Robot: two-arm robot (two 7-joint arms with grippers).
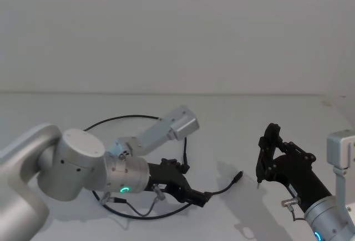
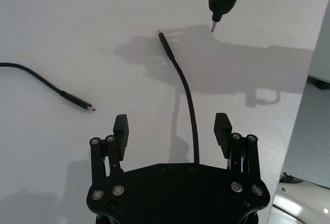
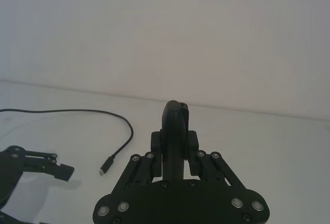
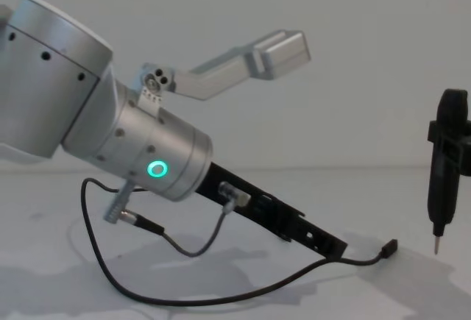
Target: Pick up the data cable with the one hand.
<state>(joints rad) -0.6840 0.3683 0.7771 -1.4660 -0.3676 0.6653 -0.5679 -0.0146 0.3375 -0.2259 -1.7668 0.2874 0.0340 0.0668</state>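
Table [image 1: 249, 116]: flat, matte white surface. Its far edge meets a plain pale wall, and the stretch up to that edge is bare.
Near edge: in the left wrist view the table's edge runs close beside the left gripper, with grey floor beyond it.
Data cable [image 2: 186, 87]: a thin, smooth black cord lying on the table in front of the robot. It forms a wide loop around the left arm, and one free end curves out toward the right arm.
Plugs: the small black plug [image 1: 239, 176] on that free end lies flat on open table. The other plug [image 2: 84, 105] lies well apart from it.
Left gripper [image 2: 171, 128]: a flat black body with small silver screws, held low over the table. Its two short square fingers [image 2: 120, 126] are spread wide. The cord passes between them and touches neither.
Left wrist: a fat, smooth silver cylinder with a glowing green ring [image 4: 156, 168]. A short grey wire [image 4: 193, 252] hangs slack under it.
Right gripper [image 1: 261, 169]: it is held level above the table. Its fingers are closed on a slim dark upright tool with a pale pointed tip. The tip is near the cable's free plug and not touching it.
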